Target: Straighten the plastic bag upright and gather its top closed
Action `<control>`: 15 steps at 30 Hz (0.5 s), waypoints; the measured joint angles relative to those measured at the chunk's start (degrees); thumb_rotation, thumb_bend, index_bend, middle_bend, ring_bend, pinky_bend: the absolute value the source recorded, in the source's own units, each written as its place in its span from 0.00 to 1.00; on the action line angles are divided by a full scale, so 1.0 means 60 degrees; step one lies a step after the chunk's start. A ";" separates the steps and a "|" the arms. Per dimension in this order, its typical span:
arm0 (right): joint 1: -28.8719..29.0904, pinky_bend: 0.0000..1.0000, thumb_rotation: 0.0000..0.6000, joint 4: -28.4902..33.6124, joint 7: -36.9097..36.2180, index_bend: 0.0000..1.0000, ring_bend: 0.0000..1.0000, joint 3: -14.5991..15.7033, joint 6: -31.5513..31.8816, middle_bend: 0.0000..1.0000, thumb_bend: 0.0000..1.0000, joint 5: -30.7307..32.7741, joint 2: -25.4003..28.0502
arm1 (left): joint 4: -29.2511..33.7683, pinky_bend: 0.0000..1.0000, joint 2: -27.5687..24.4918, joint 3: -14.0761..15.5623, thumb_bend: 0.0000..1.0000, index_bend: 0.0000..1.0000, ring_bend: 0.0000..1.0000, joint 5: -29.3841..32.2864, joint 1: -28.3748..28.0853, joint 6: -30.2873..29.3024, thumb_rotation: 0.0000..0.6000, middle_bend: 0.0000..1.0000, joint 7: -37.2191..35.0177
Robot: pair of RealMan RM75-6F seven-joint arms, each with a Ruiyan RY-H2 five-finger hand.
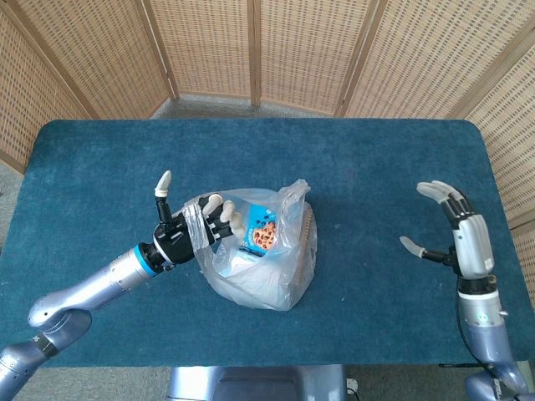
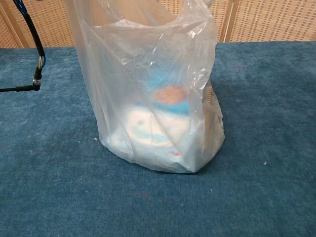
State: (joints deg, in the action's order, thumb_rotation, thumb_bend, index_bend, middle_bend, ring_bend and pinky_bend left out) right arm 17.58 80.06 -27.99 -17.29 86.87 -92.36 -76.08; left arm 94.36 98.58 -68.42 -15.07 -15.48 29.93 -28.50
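The plastic bag [image 1: 263,255] stood near the middle of the blue tabletop [image 1: 376,167], its mouth loose and open at the top (a blue cookie packet [image 1: 261,230] showed through the film). The left robot hand [image 1: 196,225] was through the bag's left handle loop, thumb raised. Well apart on the right, the right robot hand [image 1: 458,234] hovered with fingers spread, holding nothing
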 measured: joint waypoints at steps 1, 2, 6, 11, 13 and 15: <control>0.0092 0.16 1.00 -0.0158 -0.0019 0.22 0.18 -0.0010 -0.0051 0.24 0.12 0.0020 -0.0104 | 0.0009 0.27 -0.0012 0.0002 0.13 0.52 0.33 -0.0023 -0.0009 -0.0009 0.00 0.43 0.0052; 0.0191 0.16 1.00 -0.0369 -0.0056 0.22 0.18 -0.0020 -0.0111 0.24 0.12 0.0049 -0.0251 | 0.0020 0.26 -0.0026 0.0004 0.13 0.51 0.32 -0.0048 -0.0018 -0.0018 0.00 0.42 0.0102; 0.0576 0.16 1.00 -0.1025 -0.0237 0.22 0.17 -0.0043 -0.0265 0.24 0.10 0.0143 -0.0733 | 0.0075 0.22 -0.0091 0.0012 0.13 0.49 0.27 -0.0142 -0.0059 -0.0046 0.00 0.38 0.0296; 0.1062 0.15 1.00 -0.1682 -0.0450 0.22 0.16 -0.0107 -0.0361 0.24 0.10 0.0300 -0.1391 | 0.0081 0.21 -0.0092 0.0035 0.13 0.48 0.26 -0.0185 -0.0161 -0.0173 0.00 0.37 0.0442; 0.1262 0.15 1.00 -0.1904 -0.0523 0.22 0.16 -0.0152 -0.0422 0.24 0.10 0.0382 -0.1607 | 0.0059 0.21 -0.0070 0.0052 0.13 0.48 0.26 -0.0187 -0.0239 -0.0256 0.00 0.37 0.0472; 0.1468 0.15 1.00 -0.2119 -0.0617 0.22 0.16 -0.0203 -0.0488 0.24 0.10 0.0470 -0.1828 | 0.0030 0.21 -0.0045 0.0072 0.13 0.48 0.26 -0.0180 -0.0293 -0.0310 0.00 0.37 0.0483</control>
State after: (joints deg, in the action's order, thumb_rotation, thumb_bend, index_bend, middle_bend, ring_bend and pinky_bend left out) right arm 26.39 67.35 -31.69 -18.51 83.94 -89.53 -87.05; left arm 94.54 98.31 -67.99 -16.15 -17.24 28.06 -25.60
